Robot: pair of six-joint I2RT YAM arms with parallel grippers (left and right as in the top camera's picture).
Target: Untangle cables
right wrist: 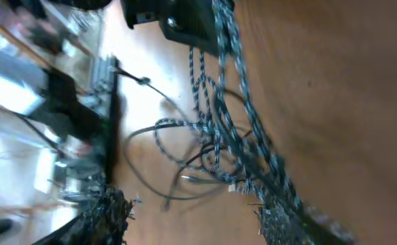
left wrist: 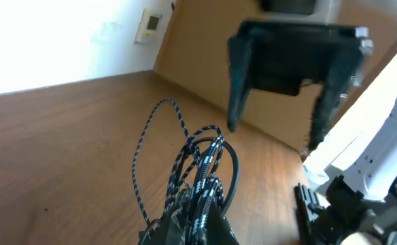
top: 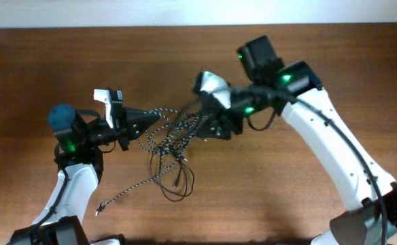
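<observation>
Brown wood-grain tabletop [top: 307, 204] fills your overhead view, with a strip of white wall [left wrist: 49, 41] along its 12 o'clock edge; a small white wall panel [left wrist: 149, 26] shows only in your left wrist view.

Both cords sit in one knot at the table's centre. The braided cable [left wrist: 198, 160], speckled black and white with a rough woven skin, rises in several strands into your left claw [top: 156, 117]. That claw comes in from 9 o'clock and is clenched on the braided cable, lifting the bundle off the wood. One braided loop arches free above the table. A loose braided tail trails toward 7 o'clock and ends in a small plug [top: 98, 211].

The black cable [left wrist: 236, 171] is smooth and thinner. It curls through the same bundle and spills into slack loops at 6 o'clock of the knot.

Your right claw [left wrist: 273, 136] sits at 2 o'clock of the knot, released, with its dark jaws standing well apart. Braided strands run close past one of its fingers [right wrist: 280, 218]; you cannot tell from these views whether they touch it.

A round blue cap [top: 61, 116] tops the left arm's joint at 9 o'clock.
</observation>
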